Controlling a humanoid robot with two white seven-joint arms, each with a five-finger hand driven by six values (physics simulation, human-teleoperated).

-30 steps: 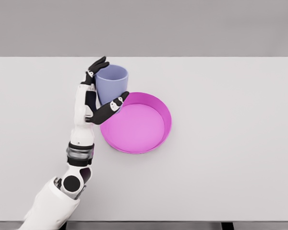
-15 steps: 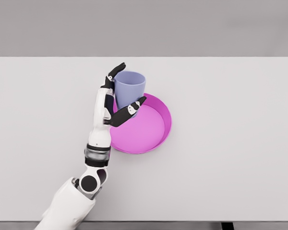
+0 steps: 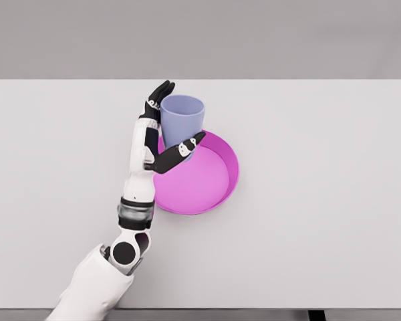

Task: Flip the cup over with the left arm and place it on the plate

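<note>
A lavender cup (image 3: 182, 120) stands upright, mouth up, at the far left part of the magenta plate (image 3: 217, 190), over its rim. My left hand (image 3: 168, 127) is shut on the cup: black fingers wrap behind its left side and the thumb crosses its front near the base. The white left forearm runs down to the lower left of the head view. Whether the cup's base touches the plate is hidden by the thumb.
The light grey table (image 3: 321, 167) spreads wide on all sides of the plate. Its front edge lies near the bottom of the picture.
The left hand carried the upright cup to the right, from beside the plate's left rim to over its far left part. In the last half second it barely moved.
</note>
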